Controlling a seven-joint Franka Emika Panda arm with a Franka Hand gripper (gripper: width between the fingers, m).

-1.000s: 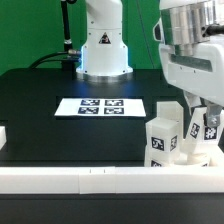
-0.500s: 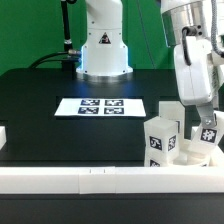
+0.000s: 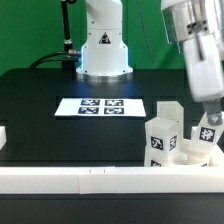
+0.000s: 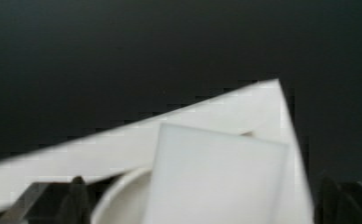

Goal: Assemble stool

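Note:
The round white seat (image 3: 186, 153) lies at the exterior view's lower right, against the front rail. Two white tagged legs stand upright on it: one in front (image 3: 160, 140) and one behind (image 3: 172, 112). My gripper (image 3: 212, 122) is at the far right, tilted, open around a third tagged leg (image 3: 207, 134) just above the seat's right side. In the wrist view this leg (image 4: 222, 170) fills the space between my dark fingertips (image 4: 53, 203). My gripper (image 4: 210, 208) is open around it, with the seat's curved edge (image 4: 128, 195) beside it.
The marker board (image 3: 100, 105) lies flat mid-table. A long white rail (image 3: 90, 178) runs along the front edge, and its corner shows in the wrist view (image 4: 204, 115). A short white block (image 3: 3, 136) sits at the exterior view's left. The robot base (image 3: 103, 45) stands at the back.
The arm has swung toward the exterior view's right and tilted over. The third leg has stayed in about the same place, low over the seat's right side.

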